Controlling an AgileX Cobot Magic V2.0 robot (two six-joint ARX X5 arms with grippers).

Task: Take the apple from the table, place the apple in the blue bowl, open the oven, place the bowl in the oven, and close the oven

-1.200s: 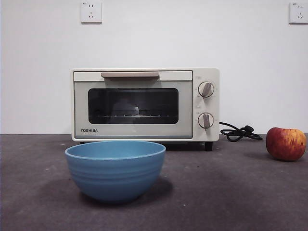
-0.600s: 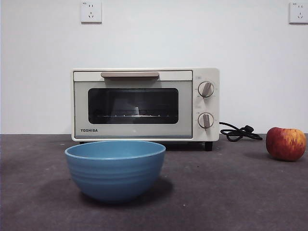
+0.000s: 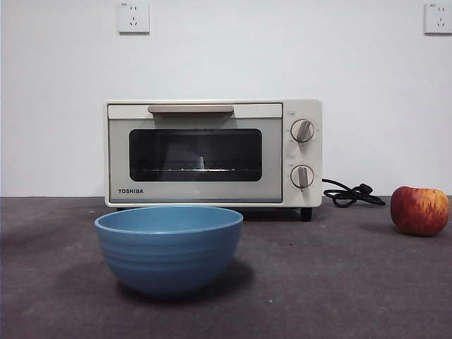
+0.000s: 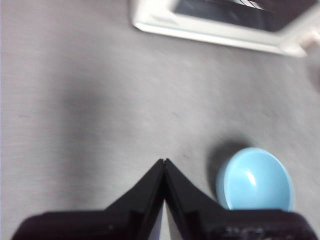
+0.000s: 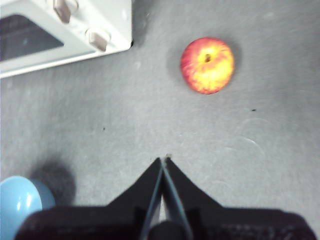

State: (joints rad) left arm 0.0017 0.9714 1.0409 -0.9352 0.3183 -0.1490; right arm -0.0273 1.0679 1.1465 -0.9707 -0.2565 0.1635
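The red, yellow-streaked apple (image 3: 420, 210) rests on the dark grey table (image 3: 332, 275) at the far right; the right wrist view shows the apple (image 5: 207, 65) from above. An empty blue bowl (image 3: 169, 248) stands near the front, left of centre, also seen as the bowl (image 4: 255, 181) and the bowl's edge (image 5: 19, 206) in the wrist views. Behind it the cream oven (image 3: 212, 152) has its door closed. My left gripper (image 4: 164, 161) is shut high over bare table beside the bowl. My right gripper (image 5: 163, 160) is shut, above the table between bowl and apple. Neither arm shows in the front view.
The oven's black cord (image 3: 351, 195) lies coiled on the table between the oven and the apple. A white wall with two sockets (image 3: 133, 17) stands behind.
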